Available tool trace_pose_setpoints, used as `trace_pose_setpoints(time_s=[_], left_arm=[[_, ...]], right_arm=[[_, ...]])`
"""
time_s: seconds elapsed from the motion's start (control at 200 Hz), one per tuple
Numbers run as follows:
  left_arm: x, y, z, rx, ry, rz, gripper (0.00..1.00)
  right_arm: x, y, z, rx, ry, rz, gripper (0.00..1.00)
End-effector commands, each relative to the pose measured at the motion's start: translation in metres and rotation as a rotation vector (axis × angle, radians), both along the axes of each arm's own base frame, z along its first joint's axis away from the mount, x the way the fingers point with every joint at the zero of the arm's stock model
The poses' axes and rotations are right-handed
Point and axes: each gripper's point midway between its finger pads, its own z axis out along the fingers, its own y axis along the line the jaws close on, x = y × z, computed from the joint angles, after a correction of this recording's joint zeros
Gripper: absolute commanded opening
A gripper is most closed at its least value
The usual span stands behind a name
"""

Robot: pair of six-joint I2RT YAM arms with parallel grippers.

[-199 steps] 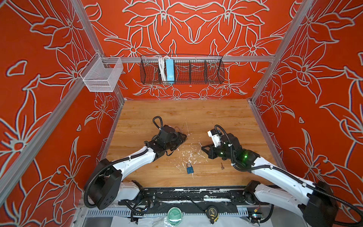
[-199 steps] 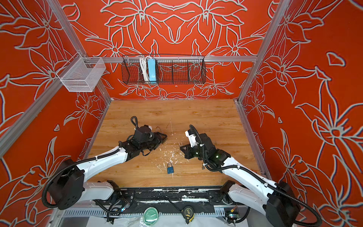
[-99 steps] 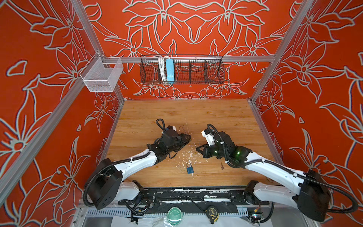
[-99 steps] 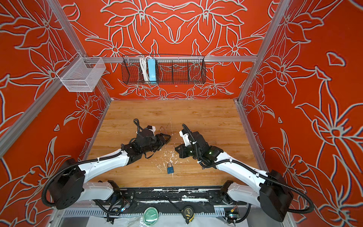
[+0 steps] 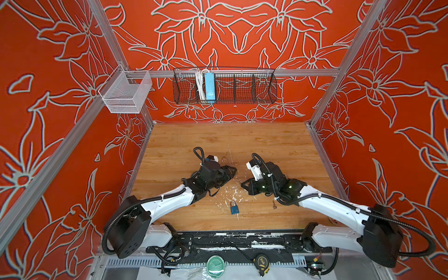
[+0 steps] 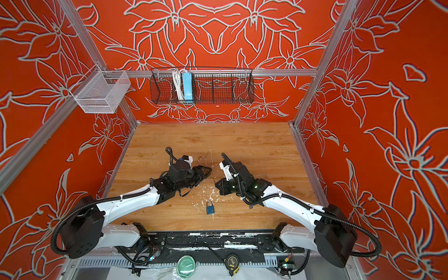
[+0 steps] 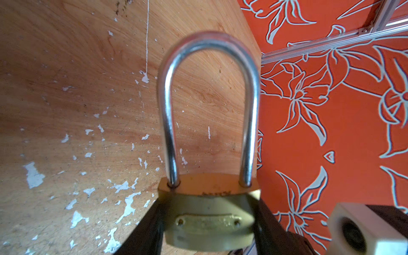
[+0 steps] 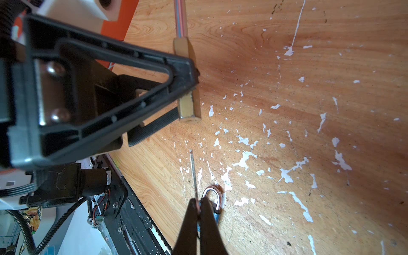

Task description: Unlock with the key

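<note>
The left gripper (image 5: 231, 171) is partly spread and clamps the body of a brass padlock (image 7: 209, 223) between its two black fingers (image 7: 145, 231), which press on the narrow sides. The padlock body is dull yellow metal, rounded, with a small riveted plate on its face. Its shackle (image 7: 207, 46) is a tall, shiny steel arch with both legs seated in the body. The right gripper (image 8: 199, 206) is pressed together and pinches a key (image 8: 193, 174), seen edge-on as a thin metal blade jutting past the fingertips. In both top views the arms reach low from the lower edge of the frame toward the middle of the counter (image 5: 218, 140). The wrists are turned so that the two grippers point at each other across a small gap, near but apart. The counter is pale wood grain, flecked with chipped white paint. A small blue padlock (image 5: 234, 208) with a short steel shackle lies flat at lower centre, and a second key (image 5: 274, 205) lies right of it, beside the right arm.
</note>
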Motion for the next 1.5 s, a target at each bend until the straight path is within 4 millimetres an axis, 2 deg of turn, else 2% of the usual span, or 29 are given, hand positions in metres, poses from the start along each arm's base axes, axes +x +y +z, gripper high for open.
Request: trace_pose_setpoints(time_s=[0.0,0.901,1.496], left_arm=[[0.005,-0.005,0.032,-0.073,-0.103,0.004,0.0],[0.003,-0.004,0.03,-0.078,-0.099,0.01,0.0],[0.001,-0.003,0.027,-0.082,-0.093,0.013,0.0]], right_arm=[[0.007,0.007,0.012,0.016,-0.015,-0.02,0.0],[0.014,0.022,0.003,0.017,0.022,-0.011,0.0],[0.017,0.03,0.005,0.041,0.026,-0.006,0.0]])
